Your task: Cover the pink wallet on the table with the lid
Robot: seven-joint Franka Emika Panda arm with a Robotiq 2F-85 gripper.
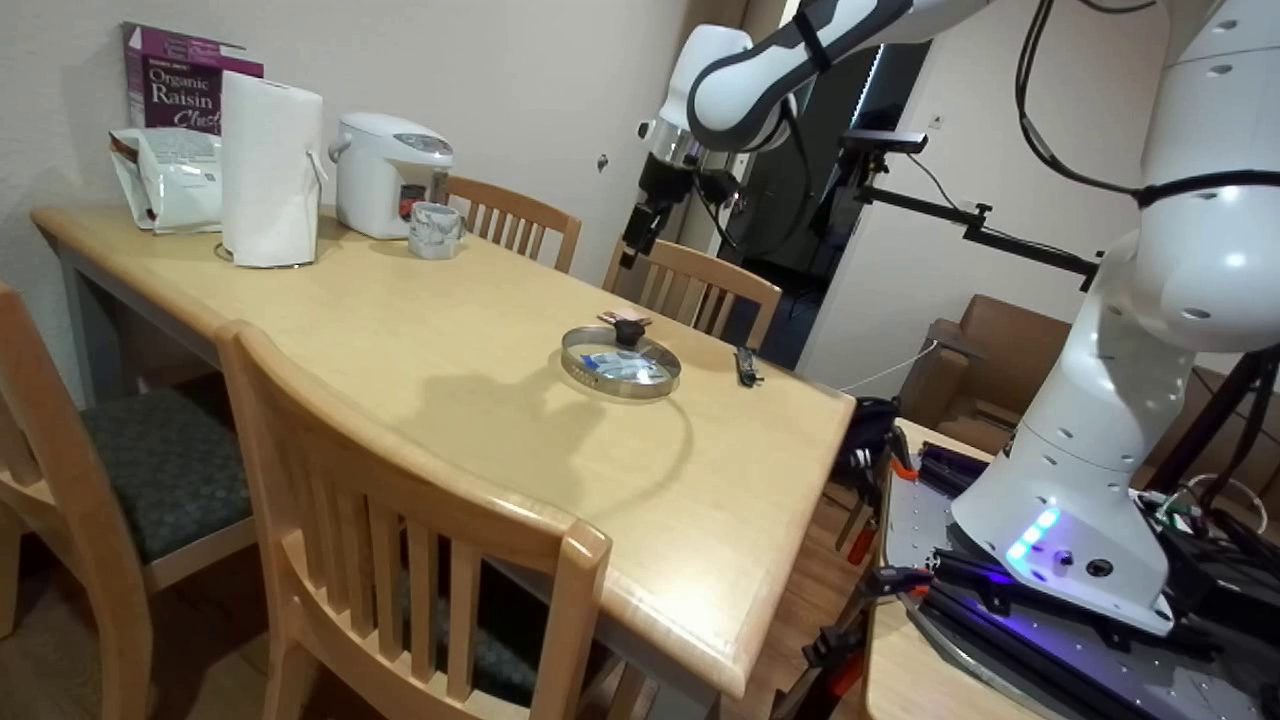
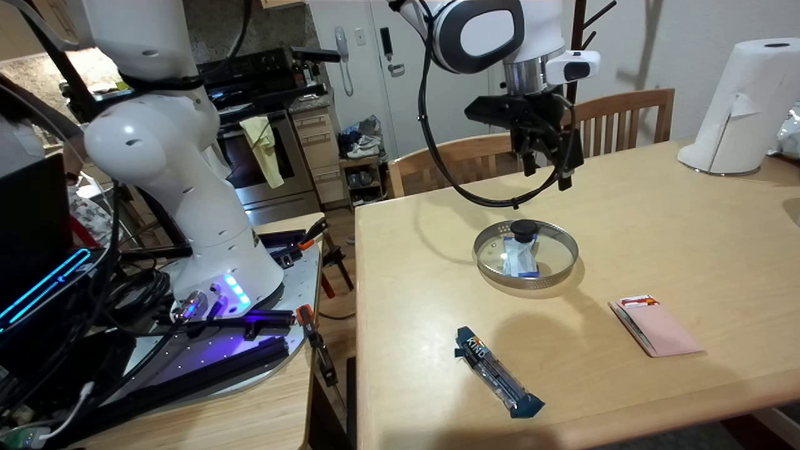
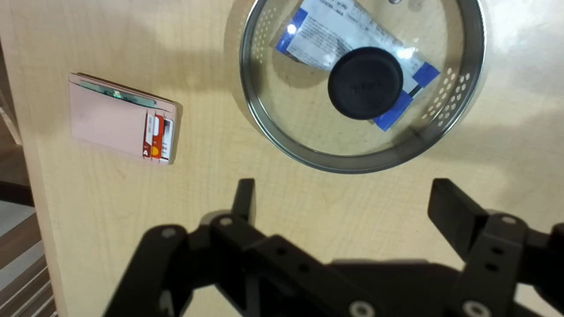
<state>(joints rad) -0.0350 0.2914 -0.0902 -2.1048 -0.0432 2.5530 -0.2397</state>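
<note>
The pink wallet (image 2: 659, 325) lies flat on the light-wood table (image 2: 412, 294), with cards showing at its end. It also shows in the wrist view (image 3: 112, 119), left of the lid. In an exterior view it is partly hidden behind the lid's knob (image 1: 608, 317). The round glass lid (image 2: 556, 250) with metal rim and black knob lies on the table, in the wrist view (image 3: 304, 123) too. A white and blue packet (image 3: 324, 37) shows through its glass. My gripper (image 3: 343, 198) is open and empty, above the table near the lid; it shows in both exterior views (image 1: 637, 250) (image 2: 548, 174).
A dark KIND bar (image 2: 497, 375) lies near the table's end, also in an exterior view (image 1: 746, 367). A paper towel roll (image 1: 270, 170), a water boiler (image 1: 385, 175), a cup (image 1: 435, 230), a bag (image 1: 180, 180) and a box stand at the far end. Chairs (image 1: 400, 480) surround the table.
</note>
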